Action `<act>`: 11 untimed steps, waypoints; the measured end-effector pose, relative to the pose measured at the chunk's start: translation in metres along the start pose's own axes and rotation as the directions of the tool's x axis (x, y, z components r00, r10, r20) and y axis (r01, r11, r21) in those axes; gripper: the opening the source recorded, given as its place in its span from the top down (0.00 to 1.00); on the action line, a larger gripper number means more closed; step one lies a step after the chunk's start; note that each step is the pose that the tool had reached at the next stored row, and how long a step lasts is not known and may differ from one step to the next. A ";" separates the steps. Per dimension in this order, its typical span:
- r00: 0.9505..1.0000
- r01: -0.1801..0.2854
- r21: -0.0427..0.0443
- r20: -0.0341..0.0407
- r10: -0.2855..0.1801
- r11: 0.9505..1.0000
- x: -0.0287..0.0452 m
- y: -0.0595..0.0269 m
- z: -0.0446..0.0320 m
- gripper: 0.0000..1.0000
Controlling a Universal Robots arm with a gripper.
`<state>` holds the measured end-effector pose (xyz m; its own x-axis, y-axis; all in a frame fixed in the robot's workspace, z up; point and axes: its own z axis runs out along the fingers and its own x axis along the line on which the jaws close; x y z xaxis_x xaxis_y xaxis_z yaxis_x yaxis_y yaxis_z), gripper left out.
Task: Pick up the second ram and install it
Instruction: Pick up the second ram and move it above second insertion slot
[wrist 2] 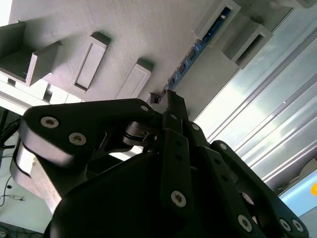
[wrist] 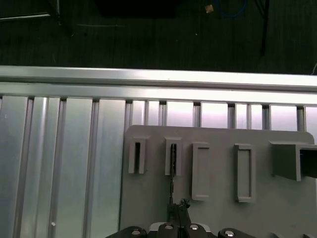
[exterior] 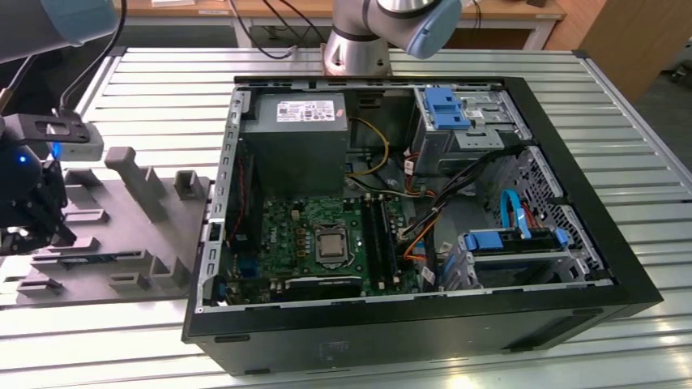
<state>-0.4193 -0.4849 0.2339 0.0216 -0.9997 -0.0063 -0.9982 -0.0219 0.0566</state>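
Black claw (wrist 2: 171,99) pinched narrow at end of slim blue-green circuit-board stick (wrist 2: 193,49); stick sits in grey slotted holder (exterior: 130,243), exterior view's left.

Looking down on an open black computer case (exterior: 433,340) lying flat on a slatted metal table (exterior: 605,105), with the green motherboard (exterior: 292,235) facing up, a grey power supply (exterior: 294,138) beyond it and blue drive brackets (exterior: 443,105) toward the exterior view's right. Finding, just beside the case on the exterior view's left, a grey fixture tray (exterior: 151,243) with raised blocks — cradling a slim blue-green stick, the second ram (exterior: 106,258). Catching the dark gripper (exterior: 24,231) hanging over the tray's outer edge, and the arm's base (exterior: 357,49) standing behind the case.
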 end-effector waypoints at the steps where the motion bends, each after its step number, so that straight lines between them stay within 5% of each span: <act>1: 1.000 0.000 0.000 0.000 0.000 1.000 0.0015 0.0000 0.0013 0.89; 11: 1.000 0.001 0.000 0.002 -0.001 1.000 0.0027 0.0010 0.0083 0.89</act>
<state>-0.4207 -0.4876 0.2256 0.0225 -0.9997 -0.0082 -0.9982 -0.0229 0.0561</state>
